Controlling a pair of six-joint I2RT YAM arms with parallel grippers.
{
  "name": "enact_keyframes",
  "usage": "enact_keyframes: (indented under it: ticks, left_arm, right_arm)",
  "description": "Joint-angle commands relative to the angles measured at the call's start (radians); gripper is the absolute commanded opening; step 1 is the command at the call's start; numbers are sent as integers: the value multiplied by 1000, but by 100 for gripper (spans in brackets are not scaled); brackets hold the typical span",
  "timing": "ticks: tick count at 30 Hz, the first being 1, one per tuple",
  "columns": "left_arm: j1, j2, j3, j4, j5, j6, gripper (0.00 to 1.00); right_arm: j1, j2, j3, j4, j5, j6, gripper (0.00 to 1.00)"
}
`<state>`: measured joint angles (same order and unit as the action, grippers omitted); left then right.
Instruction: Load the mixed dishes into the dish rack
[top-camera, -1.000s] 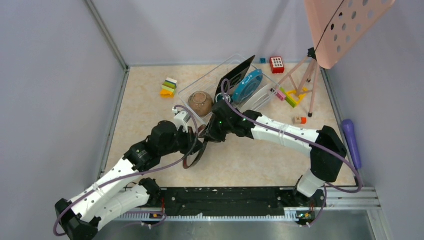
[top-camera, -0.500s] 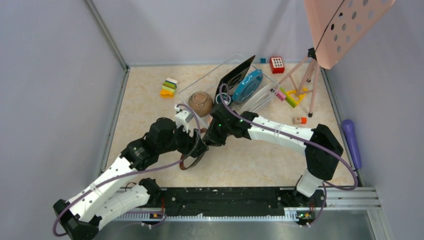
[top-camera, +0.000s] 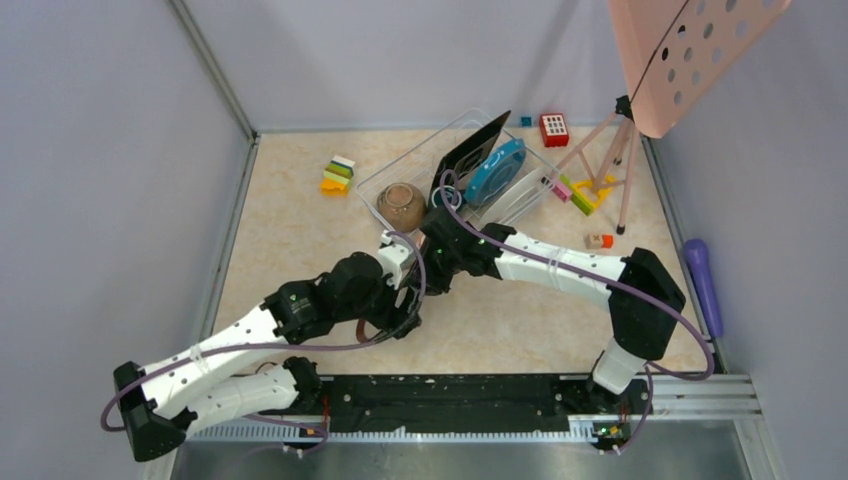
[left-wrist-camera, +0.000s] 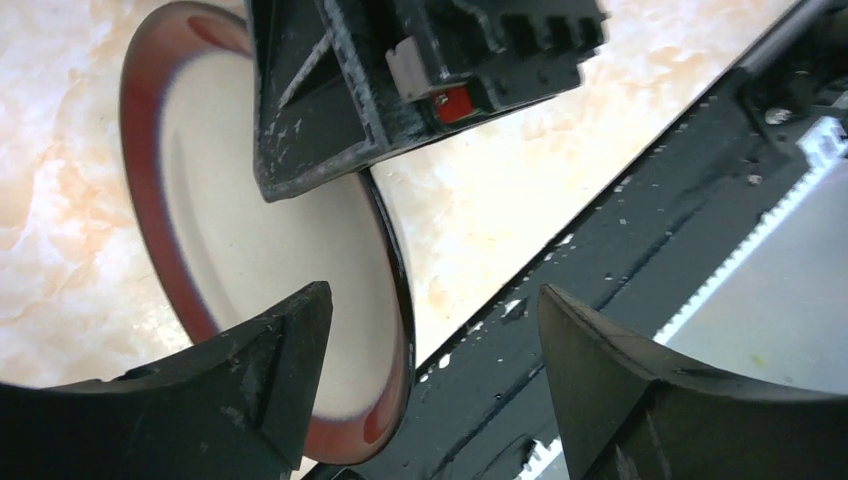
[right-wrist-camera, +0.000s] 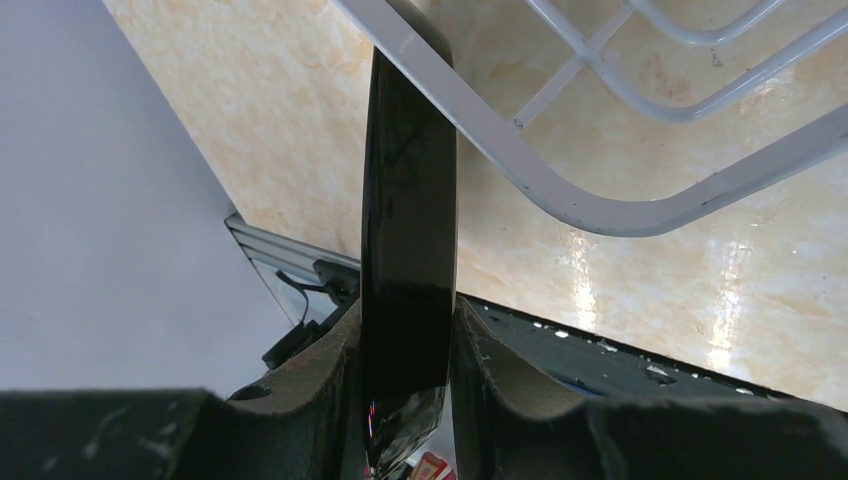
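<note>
The dark red-rimmed round plate (left-wrist-camera: 260, 230) stands on edge just above the table, near the front. My right gripper (right-wrist-camera: 405, 320) is shut on its dark rim (right-wrist-camera: 405, 200); its fingers (left-wrist-camera: 320, 110) show clamped on the plate in the left wrist view. My left gripper (left-wrist-camera: 432, 295) is open, with the plate's lower edge between its jaws but untouched. From above, the plate (top-camera: 372, 336) is mostly hidden under the left gripper (top-camera: 400, 312) and right gripper (top-camera: 425, 275). The dish rack (top-camera: 420, 150) behind holds a brown bowl (top-camera: 401, 205), a black square plate (top-camera: 470, 150) and a blue plate (top-camera: 495, 170).
Toy blocks (top-camera: 337, 175) lie left of the rack, with more blocks (top-camera: 580, 192) and a red keypad toy (top-camera: 553, 129) to its right. A tripod (top-camera: 610, 160) carries a pink perforated board (top-camera: 690, 50). A purple tool (top-camera: 703, 280) lies far right. A black rail (top-camera: 450, 390) lines the near edge.
My left gripper has opened and let go of the plate, and the left arm has swung right and nearer. The right gripper keeps its grip and has barely moved.
</note>
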<state>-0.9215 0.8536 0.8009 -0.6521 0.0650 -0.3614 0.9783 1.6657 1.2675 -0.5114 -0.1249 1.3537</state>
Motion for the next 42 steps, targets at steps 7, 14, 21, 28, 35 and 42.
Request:
enact_keyframes:
  ticks: [7, 14, 21, 28, 35, 42]
  left_arm:
    - [-165, 95, 34, -53, -426, -44, 70]
    - [-198, 208, 89, -107, -507, -66, 49]
    - [-198, 284, 197, -206, -522, -56, 0]
    - [-197, 295, 307, -350, -588, -119, 0]
    - [-160, 206, 422, -398, -627, -40, 0]
    - [44, 175, 538, -304, -486, 155, 0]
  right_arm:
    - [-25, -40, -11, 120, -69, 85, 0]
    - [-28, -46, -9, 114, -63, 84, 0]
    - [-57, -110, -58, 132, -24, 85, 43]
    - [-110, -208, -107, 117, 35, 75, 80]
    - [-153, -327, -149, 100, 108, -26, 82]
    - [-177, -513, -247, 123, 281, -179, 81]
